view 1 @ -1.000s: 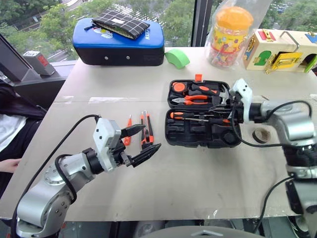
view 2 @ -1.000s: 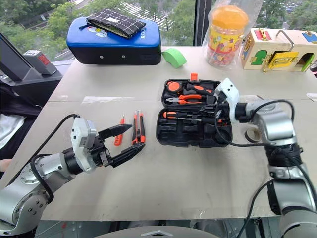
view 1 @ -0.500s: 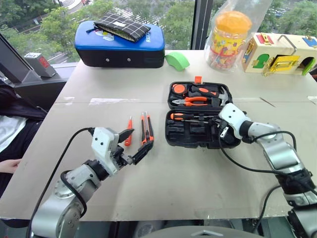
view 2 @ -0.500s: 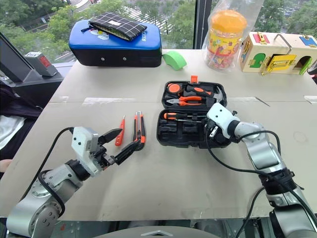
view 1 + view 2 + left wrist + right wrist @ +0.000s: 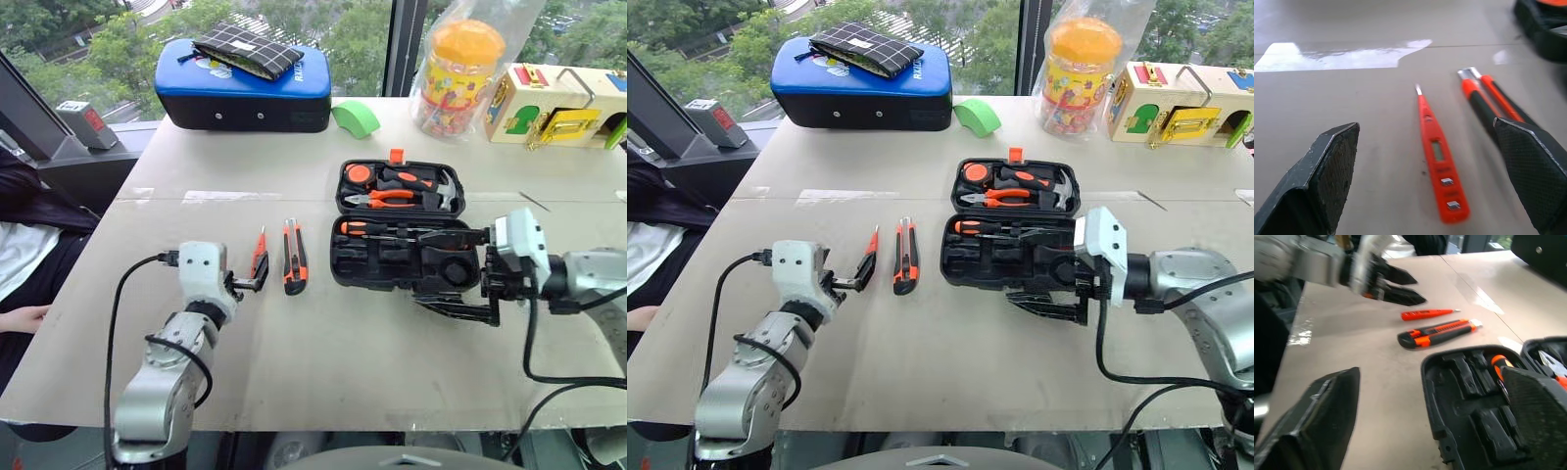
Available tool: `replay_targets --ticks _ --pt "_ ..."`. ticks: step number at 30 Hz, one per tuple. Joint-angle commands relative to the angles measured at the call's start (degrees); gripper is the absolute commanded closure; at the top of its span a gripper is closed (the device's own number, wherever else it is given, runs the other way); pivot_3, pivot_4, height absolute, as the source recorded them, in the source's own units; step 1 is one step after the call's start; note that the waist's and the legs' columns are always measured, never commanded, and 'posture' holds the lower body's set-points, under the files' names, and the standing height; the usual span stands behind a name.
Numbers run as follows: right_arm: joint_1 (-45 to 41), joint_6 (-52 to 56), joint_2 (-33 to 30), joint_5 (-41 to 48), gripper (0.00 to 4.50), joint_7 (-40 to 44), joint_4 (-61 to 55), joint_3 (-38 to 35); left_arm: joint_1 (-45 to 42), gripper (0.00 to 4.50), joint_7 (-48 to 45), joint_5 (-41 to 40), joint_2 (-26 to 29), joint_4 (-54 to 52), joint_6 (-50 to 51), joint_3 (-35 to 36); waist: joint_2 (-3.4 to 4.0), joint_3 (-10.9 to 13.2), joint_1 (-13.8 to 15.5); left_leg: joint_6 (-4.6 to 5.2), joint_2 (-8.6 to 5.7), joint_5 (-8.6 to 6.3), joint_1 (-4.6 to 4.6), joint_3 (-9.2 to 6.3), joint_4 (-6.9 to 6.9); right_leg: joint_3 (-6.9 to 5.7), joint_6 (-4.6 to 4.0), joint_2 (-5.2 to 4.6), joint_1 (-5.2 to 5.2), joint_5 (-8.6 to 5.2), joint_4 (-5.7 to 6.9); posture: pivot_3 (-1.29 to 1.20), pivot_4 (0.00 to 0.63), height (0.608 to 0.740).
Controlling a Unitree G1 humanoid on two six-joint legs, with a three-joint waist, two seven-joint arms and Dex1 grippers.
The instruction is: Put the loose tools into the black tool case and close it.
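Case (image 5: 402,259) black, lid open; both end effectors (image 5: 257,284) (image 5: 449,272) spread, empty.

The desk (image 5: 323,362) is smooth matt board with a glossy tape strip (image 5: 1342,56), the black tool case (image 5: 402,257) looks matt moulded plastic, and the small all-orange screwdriver (image 5: 1440,156) glossy plastic, metal-tipped.

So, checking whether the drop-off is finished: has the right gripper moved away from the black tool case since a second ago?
Yes. The right gripper has pulled back from over the black moulded tool case toward its near edge, now open.
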Motion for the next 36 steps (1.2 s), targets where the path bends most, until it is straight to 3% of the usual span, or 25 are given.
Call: replay_targets --ticks 1,4,10,13,17,20,24,31,36 --pt "-0.3 -0.5 -1.6 2.6 0.01 0.1 -2.6 -2.9 -1.4 0.26 0.8 2.7 -0.6 3.7 1.3 -2.9 -0.01 0.0 0.0 0.00 0.01 0.00 -0.01 -0.02 0.00 -0.02 0.00 0.03 0.00 0.00 -0.01 0.00 0.150 0.740" --pt "0.0 -0.6 -2.2 3.1 0.00 -0.4 -2.7 -3.2 -1.7 1.31 0.1 2.2 -1.8 5.9 1.2 -3.1 -0.04 0.0 0.0 -0.01 0.02 0.00 -0.04 0.00 0.00 0.00 0.01 0.03 -0.03 -0.01 -0.03 0.00 0.150 0.740" --pt "2.8 -2.8 -3.1 2.3 0.00 -1.1 -3.6 -4.4 -1.2 4.12 -2.8 3.2 -1.6 8.2 -1.9 -4.1 0.00 0.0 0.3 -0.01 0.00 0.01 -0.03 0.00 0.01 -0.03 0.01 -0.08 0.00 -0.01 -0.03 0.00 0.150 0.740" --pt "4.5 -4.0 -2.7 1.9 0.00 -2.4 -4.6 -5.7 -1.8 4.06 -8.4 1.7 0.5 6.7 -8.7 -2.0 -0.01 0.0 0.3 -0.01 -0.02 0.01 -0.04 0.03 0.02 0.01 0.01 -0.10 0.00 0.00 -0.03 0.00 0.150 0.740" --pt "8.2 -3.7 -2.8 2.4 0.00 -4.7 -6.5 -8.7 -7.8 4.06 -25.8 -7.3 7.9 4.2 -12.0 -1.8 -0.07 0.0 0.5 -0.12 0.00 0.07 -0.17 -0.14 0.04 -0.13 0.00 -0.11 -0.04 -0.01 -0.03 0.00 0.150 0.740" --pt "13.0 -4.3 -3.1 2.1 0.00 -5.7 -8.6 -12.9 -14.4 4.06 -40.8 -8.6 16.1 7.4 -12.9 -8.1 -0.02 0.0 0.7 -0.27 -0.02 0.15 -0.22 -0.17 0.04 -0.26 -0.01 -0.09 -0.05 -0.01 -0.05 0.00 0.150 0.740" --pt "20.1 -4.0 -4.0 2.8 0.00 -4.9 -11.0 -19.5 -26.3 4.06 -56.6 -1.6 20.3 21.6 -23.5 -18.8 0.07 0.0 0.3 -0.22 -0.12 0.15 -0.17 -0.03 0.04 -0.12 0.01 0.11 -0.01 -0.02 -0.09 0.00 0.150 0.740" --pt "29.1 -3.8 -3.2 3.6 0.00 -5.3 -12.3 -28.5 -50.9 4.06 -65.8 12.8 12.1 59.7 -43.7 -30.5 -0.02 0.1 0.1 -0.03 -0.17 0.05 -0.43 -0.12 0.46 -0.48 0.02 0.43 0.00 -0.01 0.02 0.00 0.150 0.740" --pt "33.2 -4.3 -1.7 3.7 0.00 -6.8 -14.5 -30.2 -57.8 4.06 -70.1 16.6 8.2 72.9 -50.7 -32.4 -0.06 0.1 -0.5 0.13 -0.11 -0.04 -0.53 -0.22 0.63 -0.35 0.07 0.50 -0.05 -0.02 0.03 0.00 0.150 0.740"
